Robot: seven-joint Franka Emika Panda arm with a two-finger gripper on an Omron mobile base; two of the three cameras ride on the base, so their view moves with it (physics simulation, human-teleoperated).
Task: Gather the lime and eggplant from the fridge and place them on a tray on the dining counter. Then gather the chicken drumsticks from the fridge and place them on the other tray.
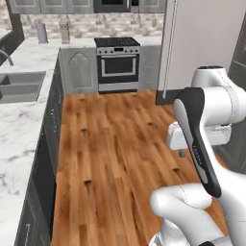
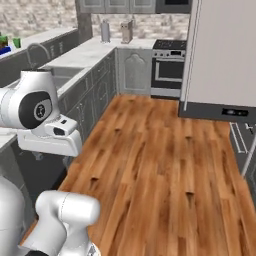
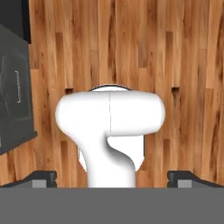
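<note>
The tall grey fridge (image 1: 202, 43) (image 2: 225, 50) stands at the right with its door closed, so whatever it holds is hidden. My gripper (image 3: 111, 178) points straight down at the wooden floor (image 3: 131, 43), over the middle of the kitchen. Its fingertips (image 3: 43, 178) sit far apart at the bottom corners of the hand view, open, with nothing held. In the base views the white hand (image 1: 197, 137) (image 2: 50, 142) hangs from the bent arm above the floor.
A marble counter (image 1: 19, 129) with a sink (image 1: 19, 86) (image 2: 60, 75) runs along the left over dark cabinets (image 3: 13, 87). A stove (image 1: 117, 65) (image 2: 167, 67) stands at the back wall. The wooden floor (image 1: 120, 144) stretches between counter and fridge.
</note>
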